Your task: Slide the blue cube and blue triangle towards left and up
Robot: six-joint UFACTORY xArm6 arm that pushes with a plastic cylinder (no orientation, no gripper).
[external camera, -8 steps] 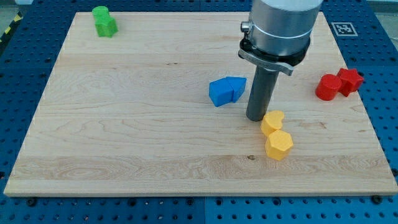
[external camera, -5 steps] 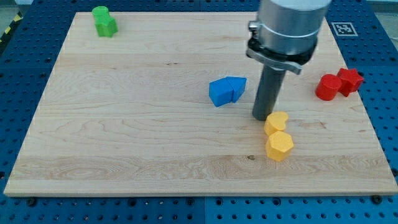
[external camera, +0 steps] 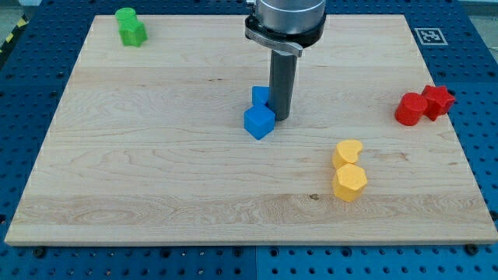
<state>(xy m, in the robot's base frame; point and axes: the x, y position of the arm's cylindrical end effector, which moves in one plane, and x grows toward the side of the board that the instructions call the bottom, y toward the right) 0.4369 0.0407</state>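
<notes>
My tip (external camera: pixel 280 117) presses against the right side of the blue triangle (external camera: pixel 261 96), blue cube (external camera: pixel 259 122) just nearer, both mid-board, placed to drive them left and farther; no gripper fitted.

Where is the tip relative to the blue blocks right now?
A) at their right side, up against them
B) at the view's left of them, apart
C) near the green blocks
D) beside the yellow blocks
A: my tip stands right against the right side of the blue cube and the other blue block behind it, far from the yellow blocks and green blocks.
</notes>
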